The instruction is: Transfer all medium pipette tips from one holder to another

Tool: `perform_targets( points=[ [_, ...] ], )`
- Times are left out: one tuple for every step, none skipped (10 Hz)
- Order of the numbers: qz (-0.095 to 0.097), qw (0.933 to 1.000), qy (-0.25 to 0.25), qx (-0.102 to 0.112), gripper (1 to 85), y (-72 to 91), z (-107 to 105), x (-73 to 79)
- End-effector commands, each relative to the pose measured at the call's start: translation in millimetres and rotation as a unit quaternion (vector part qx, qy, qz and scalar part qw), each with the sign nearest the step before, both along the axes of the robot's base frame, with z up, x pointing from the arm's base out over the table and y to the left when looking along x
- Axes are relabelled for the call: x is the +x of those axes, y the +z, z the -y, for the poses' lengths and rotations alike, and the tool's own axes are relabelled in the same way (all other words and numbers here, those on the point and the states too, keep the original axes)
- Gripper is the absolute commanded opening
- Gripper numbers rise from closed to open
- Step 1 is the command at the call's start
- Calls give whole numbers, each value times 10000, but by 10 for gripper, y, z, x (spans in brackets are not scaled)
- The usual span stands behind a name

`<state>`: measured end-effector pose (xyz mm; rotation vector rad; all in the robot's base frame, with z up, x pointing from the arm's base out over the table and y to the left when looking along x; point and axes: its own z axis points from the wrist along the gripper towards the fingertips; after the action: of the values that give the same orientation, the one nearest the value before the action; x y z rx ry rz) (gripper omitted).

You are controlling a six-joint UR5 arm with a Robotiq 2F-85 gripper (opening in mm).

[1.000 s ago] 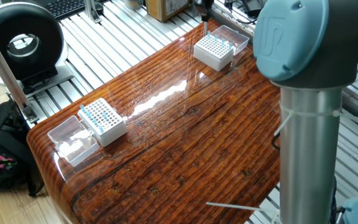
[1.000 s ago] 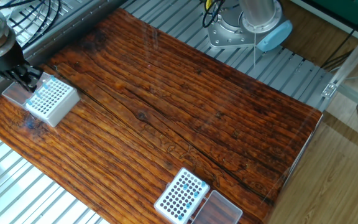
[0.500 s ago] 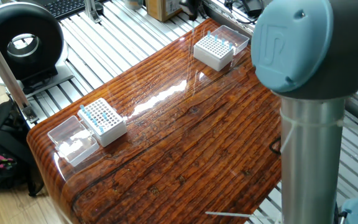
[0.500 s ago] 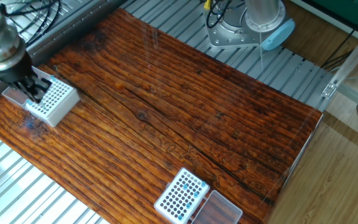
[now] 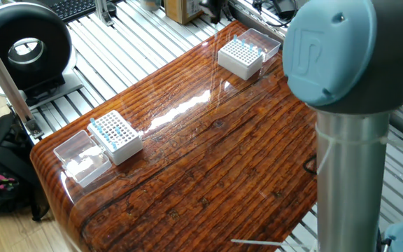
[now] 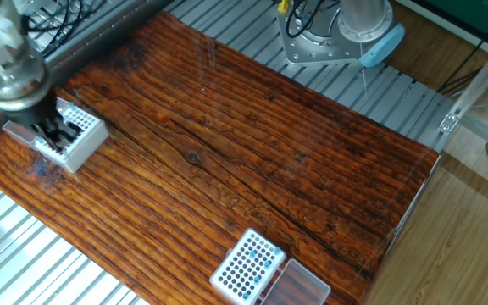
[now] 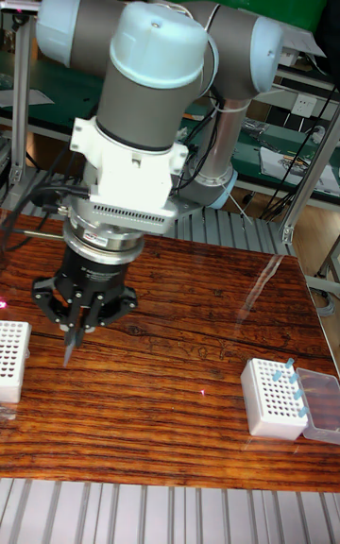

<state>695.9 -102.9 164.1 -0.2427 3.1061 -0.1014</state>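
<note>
My gripper (image 7: 72, 341) hangs above the table with its fingers pressed together into a point; whether a tip sits between them is too small to see. From the other fixed view the gripper (image 6: 55, 134) overlaps the white holder (image 6: 81, 142) at the table's left end. In one fixed view that holder (image 5: 241, 58) carries a few medium pipette tips (image 5: 238, 43), and the gripper shows at the top edge. The second white holder (image 6: 246, 266) (image 5: 117, 135) (image 7: 273, 399) holds several blue-topped tips (image 5: 109, 127) (image 7: 289, 376).
A clear lid lies beside each holder (image 5: 82, 157) (image 5: 264, 40) (image 6: 300, 287) (image 7: 321, 406). The arm's big blue joint (image 5: 348, 49) blocks the right of one fixed view. Slotted metal rails (image 6: 24, 254) surround the wooden table. A black round device (image 5: 23, 49) stands off to the left.
The gripper has moved from the far outer edge of the left holder to over the holder, toward the table's middle. Both holders stay put.
</note>
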Motion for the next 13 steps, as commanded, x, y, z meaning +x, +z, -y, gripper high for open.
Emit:
perform_targets(
  points=[
    [19, 9993, 236, 280, 13, -16, -158, 33],
    [52, 9963, 803, 309, 13, -15, -185, 59],
    [90, 9905, 1363, 153, 13, -12, -121, 96],
    [142, 9853, 1699, 86, 13, -9, -100, 135],
    [260, 9838, 1775, -18, 13, -1, -61, 206],
    [293, 9854, 1677, 8, 13, -27, -90, 201],
    [188, 9870, 1576, 242, 13, -46, -327, 175],
    [129, 9895, 1399, 331, 13, -15, -611, 215],
    [110, 9931, 1109, 366, 13, 32, -989, 260],
    [112, 9950, 864, 486, 13, 67, -1351, 286],
    [166, 9958, 602, 672, 13, 79, -1706, 316],
    [217, 9959, 362, 804, 13, 73, -1991, 323],
    [275, 9962, 109, 817, 13, 54, -2219, 306]
  ],
)
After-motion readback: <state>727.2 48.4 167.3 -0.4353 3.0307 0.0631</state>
